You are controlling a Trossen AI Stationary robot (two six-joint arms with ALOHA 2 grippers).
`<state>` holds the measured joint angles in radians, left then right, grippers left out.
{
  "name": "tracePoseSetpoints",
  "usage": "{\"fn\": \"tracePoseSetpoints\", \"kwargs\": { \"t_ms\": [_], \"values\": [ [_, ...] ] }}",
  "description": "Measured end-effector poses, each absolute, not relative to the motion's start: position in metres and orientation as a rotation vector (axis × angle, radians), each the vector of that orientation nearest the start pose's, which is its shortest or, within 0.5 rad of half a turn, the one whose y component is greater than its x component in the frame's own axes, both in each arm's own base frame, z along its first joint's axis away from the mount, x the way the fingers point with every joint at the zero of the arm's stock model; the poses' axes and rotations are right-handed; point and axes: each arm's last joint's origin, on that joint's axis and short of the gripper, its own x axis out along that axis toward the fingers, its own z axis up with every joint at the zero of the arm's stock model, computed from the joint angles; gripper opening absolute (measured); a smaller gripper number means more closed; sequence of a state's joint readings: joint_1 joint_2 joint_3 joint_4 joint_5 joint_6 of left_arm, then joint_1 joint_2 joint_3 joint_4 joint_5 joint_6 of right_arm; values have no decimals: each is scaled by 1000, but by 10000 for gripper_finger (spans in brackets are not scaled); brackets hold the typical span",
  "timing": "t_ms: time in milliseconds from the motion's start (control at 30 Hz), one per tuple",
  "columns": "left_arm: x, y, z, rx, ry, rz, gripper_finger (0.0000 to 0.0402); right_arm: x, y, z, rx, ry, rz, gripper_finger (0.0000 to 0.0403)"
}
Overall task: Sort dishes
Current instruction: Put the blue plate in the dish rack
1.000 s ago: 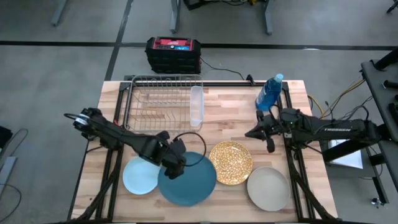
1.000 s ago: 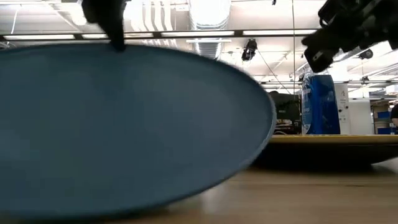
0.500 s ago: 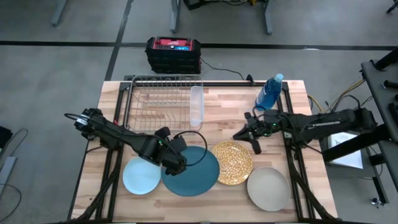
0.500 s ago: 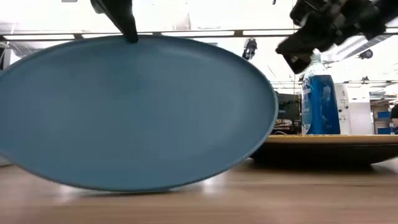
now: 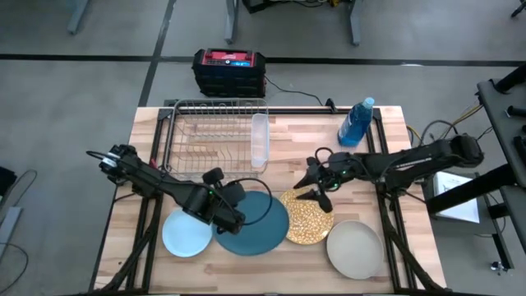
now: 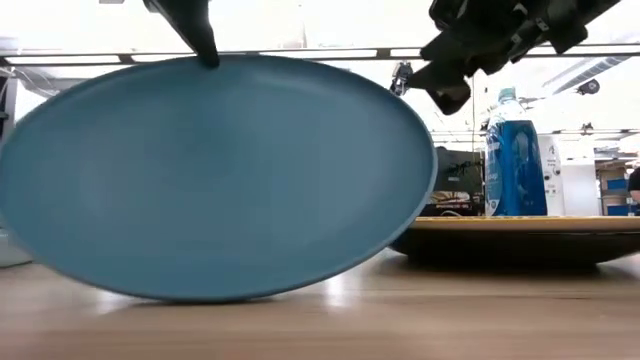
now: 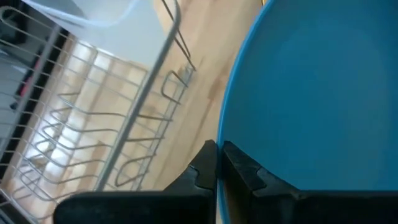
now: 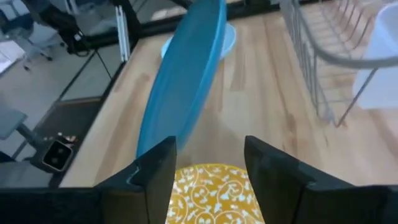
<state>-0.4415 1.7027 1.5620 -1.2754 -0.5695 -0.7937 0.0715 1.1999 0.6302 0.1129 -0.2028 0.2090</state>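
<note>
At lower centre, I have my left gripper point(image 5: 231, 215) pinched shut on the large blue plate point(image 5: 251, 224), tilted on edge: stiff, slick, breakable. Right gripper point(image 5: 316, 191), jaws parted, hovers over the gold plate point(image 5: 306, 218); I'd take its rim.

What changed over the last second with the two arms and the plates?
The right gripper swung from beside the blue bottle to over the gold speckled plate, its fingers opening. The left gripper, shut on the large blue plate, kept it tilted on edge. The other plates stayed put.
</note>
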Motion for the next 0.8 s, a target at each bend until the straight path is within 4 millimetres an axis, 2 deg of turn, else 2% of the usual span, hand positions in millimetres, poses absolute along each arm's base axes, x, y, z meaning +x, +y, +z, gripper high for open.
{"fn": "tracePoseSetpoints", "kwargs": {
  "t_ms": [100, 267, 500, 800],
  "values": [
    [297, -123, 305, 1, 1041, 574, 0, 256, 25, 218, 250, 516, 194, 189],
    [298, -125, 316, 11, 991, 581, 0, 270, 26, 218, 264, 521, 192, 189],
    [301, -130, 320, 28, 961, 564, 0, 276, 27, 217, 258, 534, 193, 186],
    [303, -132, 309, 64, 1015, 586, 0, 258, 28, 249, 249, 421, 219, 186]
  ]
}}
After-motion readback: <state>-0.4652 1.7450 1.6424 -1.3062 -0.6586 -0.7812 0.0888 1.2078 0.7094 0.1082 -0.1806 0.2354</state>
